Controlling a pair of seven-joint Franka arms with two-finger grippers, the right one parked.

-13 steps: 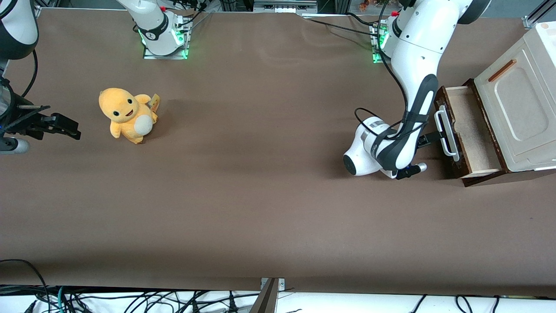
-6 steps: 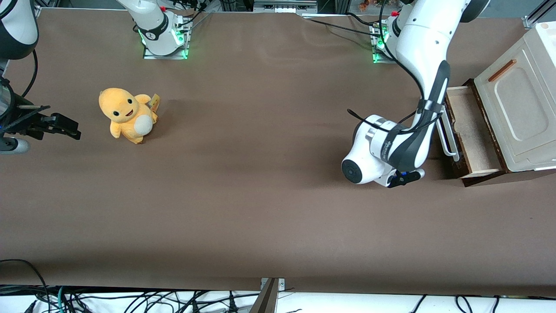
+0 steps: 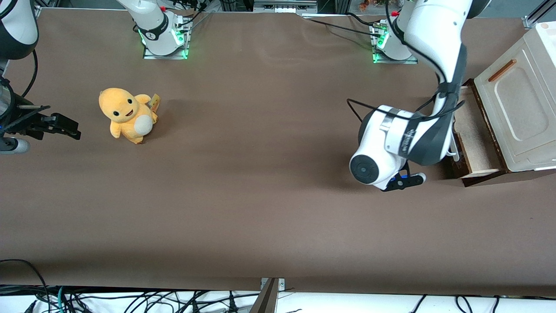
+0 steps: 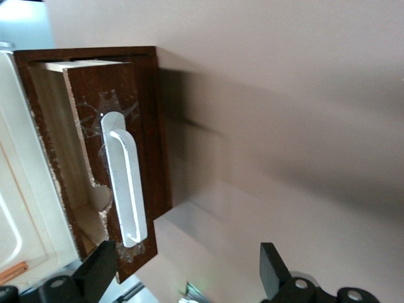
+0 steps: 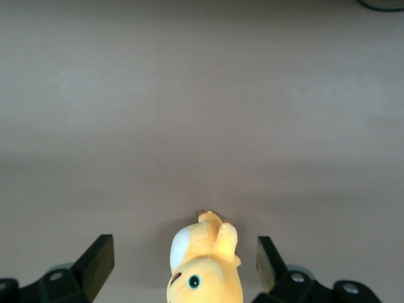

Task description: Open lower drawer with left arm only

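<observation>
The lower drawer (image 3: 475, 138) stands pulled out of its cabinet, pale beige inside showing. Its dark brown front (image 4: 120, 126) carries a white loop handle (image 4: 124, 188). The left arm (image 3: 404, 139) hovers over the table in front of the drawer and hides most of the handle and its own gripper in the front view. In the left wrist view my gripper (image 4: 186, 255) is open, black fingers (image 4: 101, 268) set wide apart with only bare table between them. It hangs clear of the handle, touching nothing.
A cream cabinet panel (image 3: 517, 104) with an orange-brown bar handle (image 3: 501, 70) lies above the drawer. A yellow plush toy (image 3: 127, 115) sits toward the parked arm's end of the brown table (image 3: 260, 195). Two arm bases (image 3: 165, 34) stand along the table edge farthest from the front camera.
The left arm has risen and drawn back from the drawer front, and my gripper has left the white handle. The drawer stays pulled out.
</observation>
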